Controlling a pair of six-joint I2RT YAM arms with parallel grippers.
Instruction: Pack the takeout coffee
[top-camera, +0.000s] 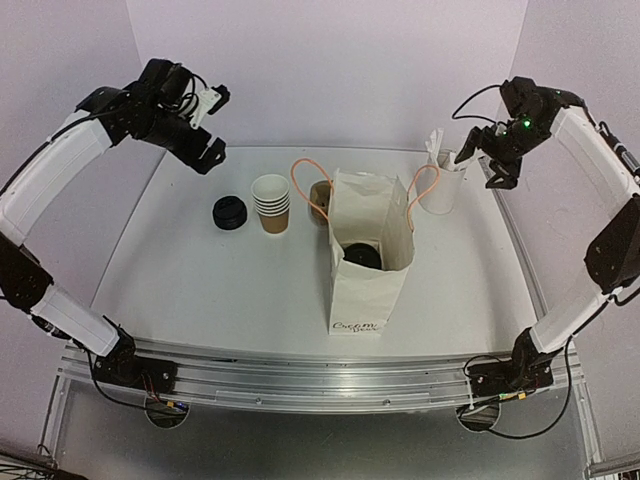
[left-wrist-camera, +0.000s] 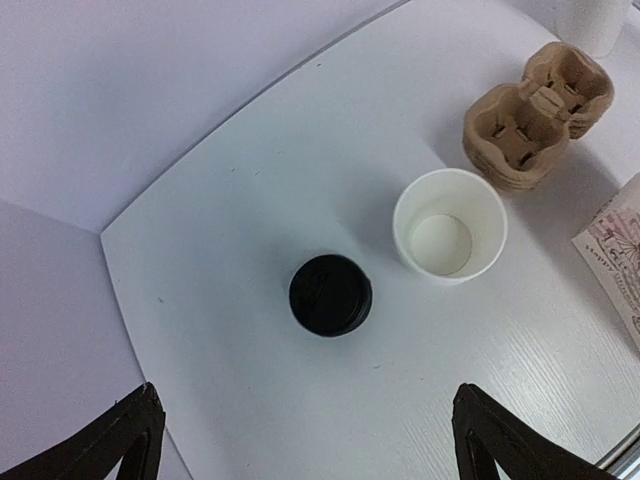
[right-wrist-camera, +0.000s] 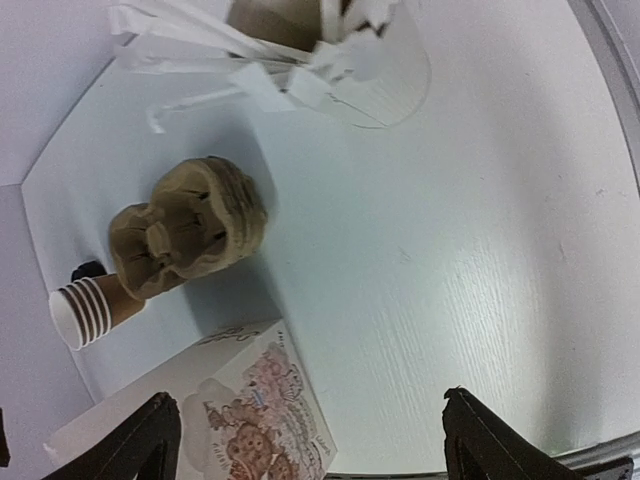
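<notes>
The lidded coffee (top-camera: 362, 256) sits inside the paper bag (top-camera: 370, 290) at the middle of the bench (top-camera: 200, 290) — packing looks done. Both arms' jaws stand wide apart, empty, high over the far corners — seemingly nothing left.

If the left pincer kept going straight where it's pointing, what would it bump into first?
Probably the black lids, which sit almost straight ahead of the open left pincer. Depth is hard to judge, so it might land on bare table just beside them instead.
</notes>
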